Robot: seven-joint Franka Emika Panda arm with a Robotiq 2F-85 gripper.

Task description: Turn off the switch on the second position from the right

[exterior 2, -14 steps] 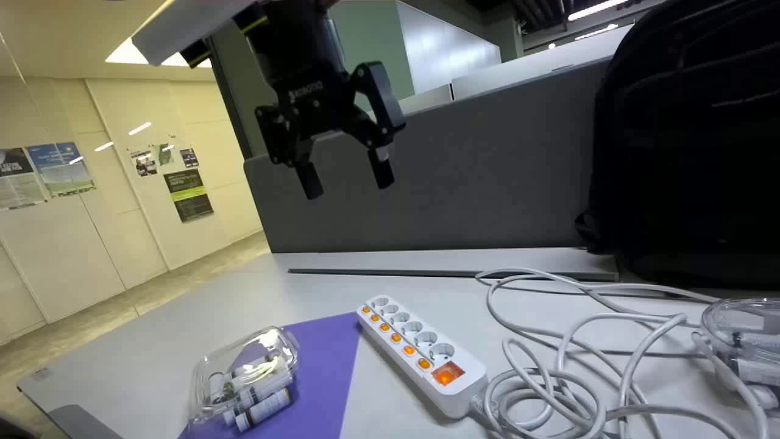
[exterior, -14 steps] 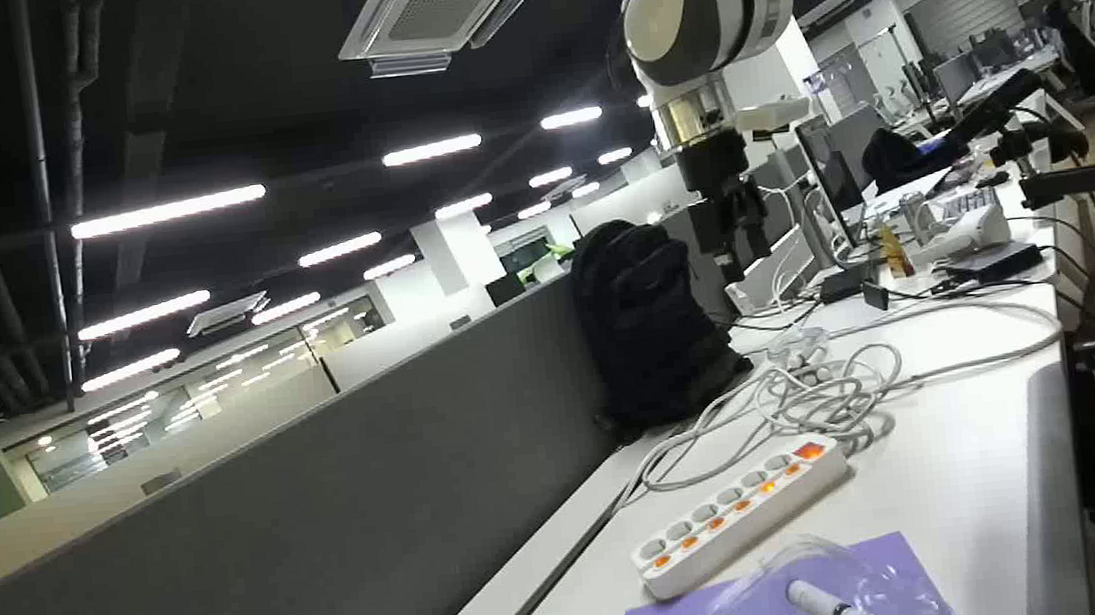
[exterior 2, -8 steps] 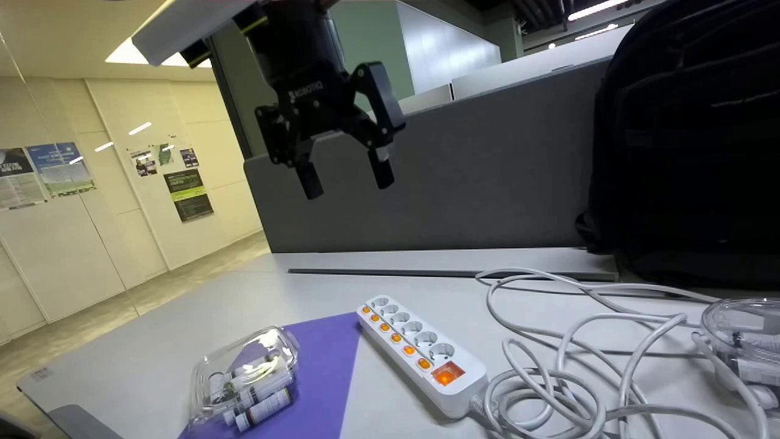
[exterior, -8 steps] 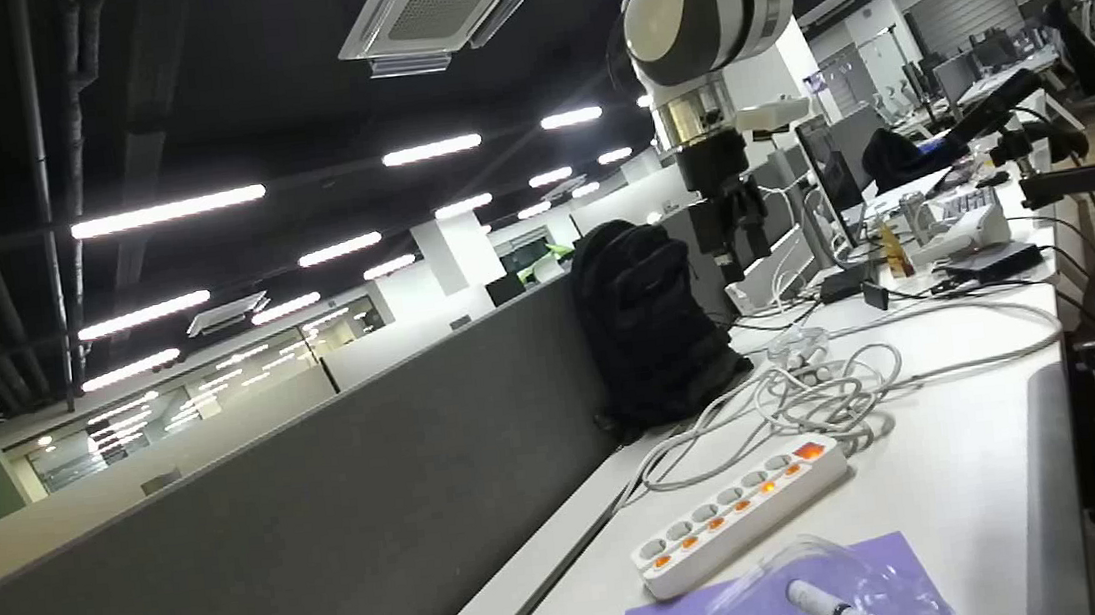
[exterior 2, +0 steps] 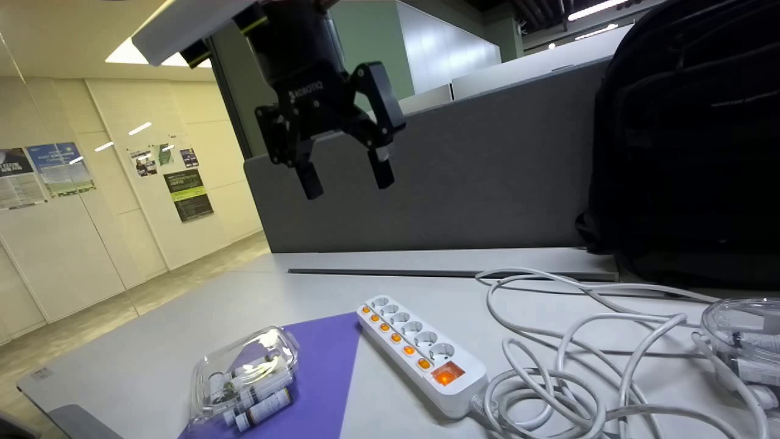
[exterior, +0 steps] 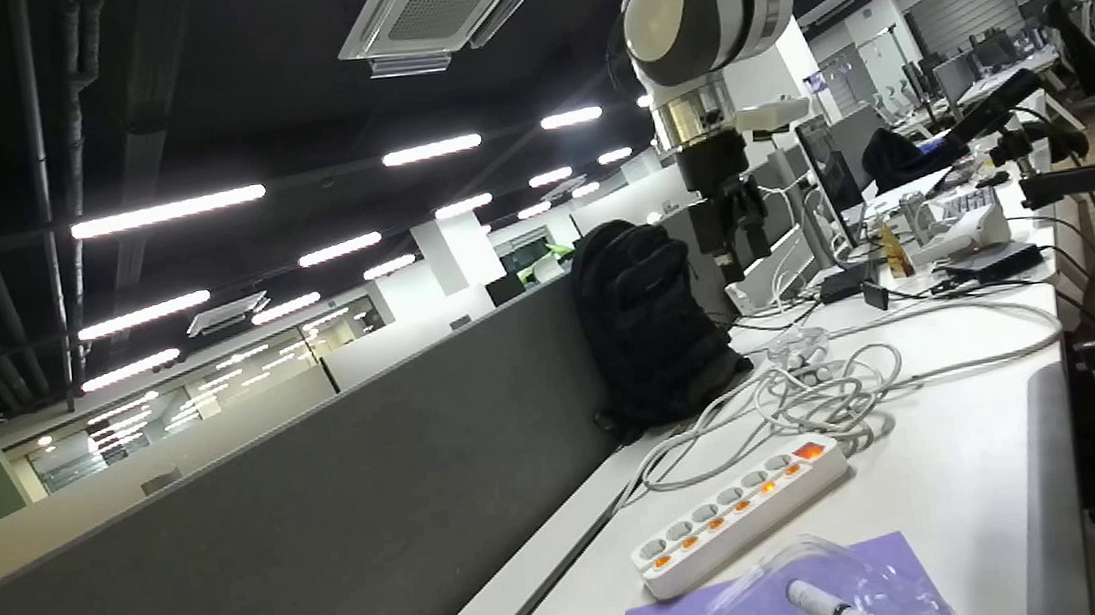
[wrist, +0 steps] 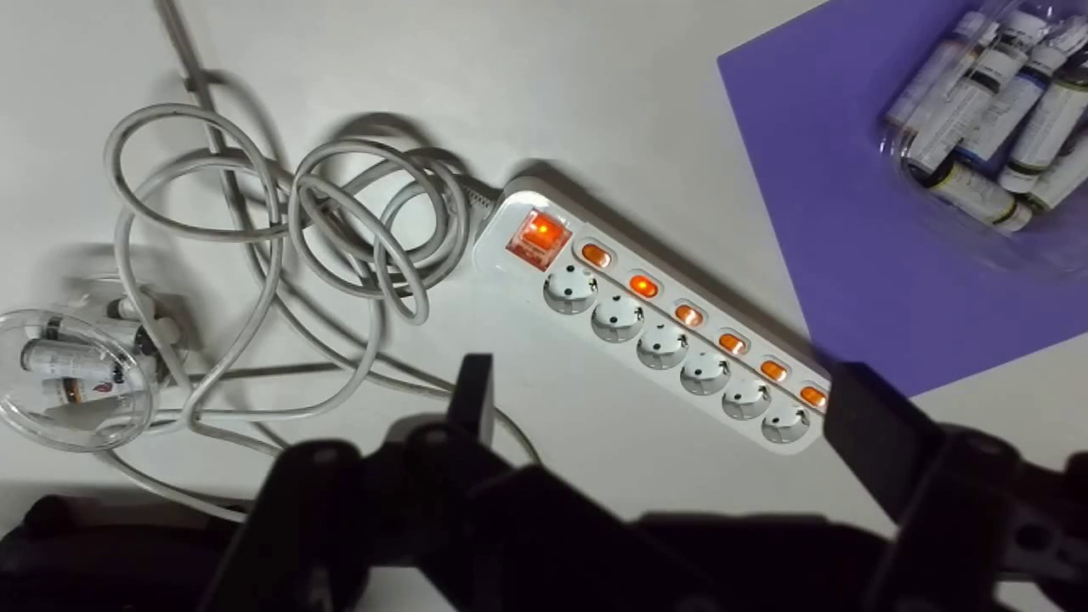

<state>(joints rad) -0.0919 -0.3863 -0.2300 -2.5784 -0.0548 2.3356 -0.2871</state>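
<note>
The white power strip (exterior 2: 472, 377) lies flat on the white table, with a row of small orange rocker switches along one side and a larger red switch (exterior 2: 448, 373) at its cable end. It also shows in the wrist view (wrist: 529, 277). The switch second from that cable end (exterior 2: 409, 350) glows brighter than its neighbours in the wrist view (wrist: 643, 286). My gripper (exterior 2: 347, 182) is open and empty, well above the table. In the wrist view, one fingertip of the gripper (wrist: 667, 387) overlaps the strip's far end in the picture; nothing touches the strip.
A coiled white cable (exterior 2: 548, 390) runs from the strip. A clear tub of small bottles (exterior 2: 247, 378) stands on a purple sheet (exterior 2: 326, 366). Another clear container (exterior 2: 746, 347) sits by the cable. A black backpack (exterior: 645, 328) leans on the grey partition (exterior: 374, 485).
</note>
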